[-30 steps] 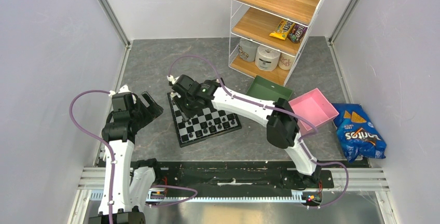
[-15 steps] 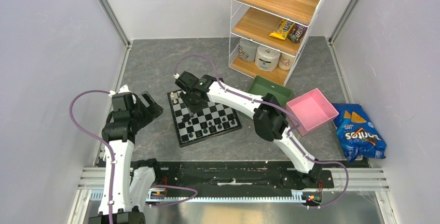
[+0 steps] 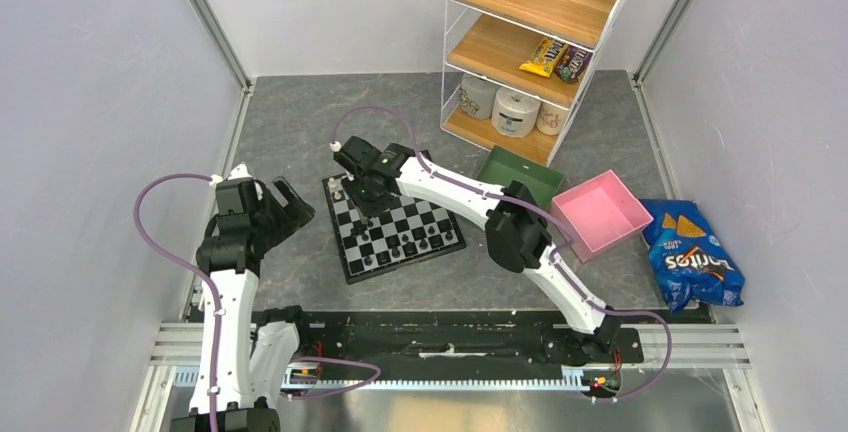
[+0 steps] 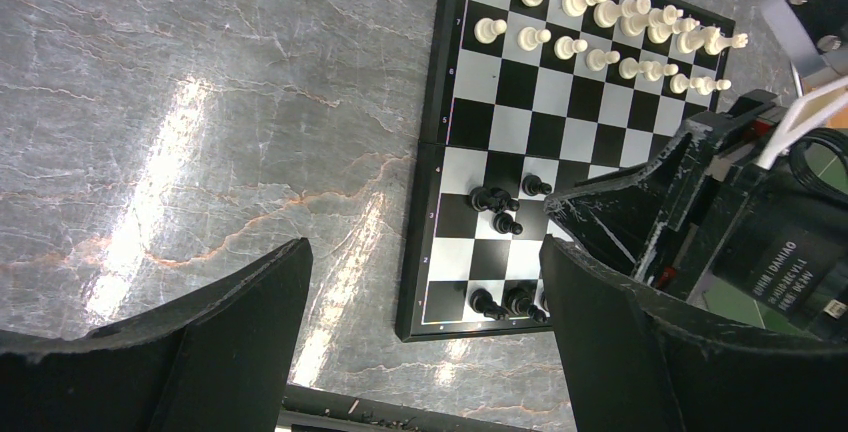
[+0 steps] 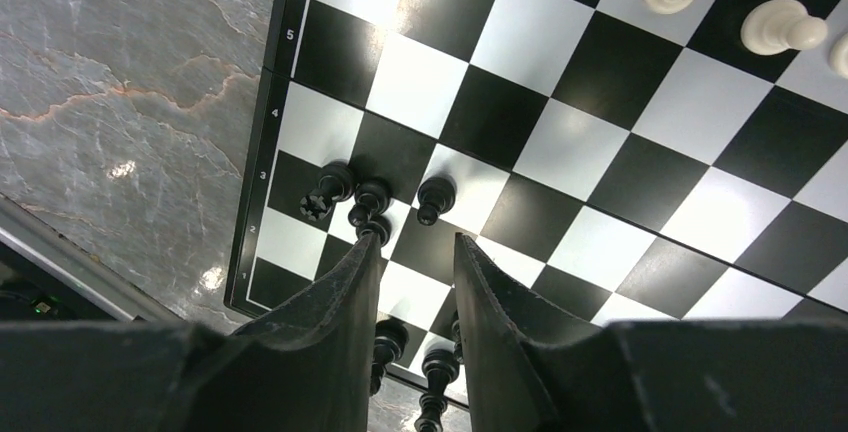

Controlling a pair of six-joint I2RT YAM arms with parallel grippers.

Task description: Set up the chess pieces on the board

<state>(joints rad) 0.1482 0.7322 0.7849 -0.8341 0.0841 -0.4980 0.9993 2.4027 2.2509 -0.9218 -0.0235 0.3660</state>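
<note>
While the right gripper (image 5: 415,242) hangs low over the near half of the board (image 3: 425,220), I read its pose as lining up on one of the loose black pieces (image 5: 372,195). Its fingers stand a little apart and the black pieces that show in the gap stand below the fingertips, so it pinches nothing. Three of those pieces crowd together just past the fingertips, close to the board's edge, and a few more sit beneath the fingers on the outermost rank.

I keep the left gripper (image 3: 288,207) spread wide over the grey surface (image 3: 290,122), left of the board. I judge that it is there to stay clear of the working arm.

The board lies in the middle of the surface, turned askew, with the green tray (image 3: 515,170) to its far right. It is a small chequered square with a thin dark border and printed rank numbers. The cream-white pieces (image 4: 610,27) stand in two tidy rows along the far end. Most of the black ones stand in rows at the near end, with a few still loose at the left.
</note>
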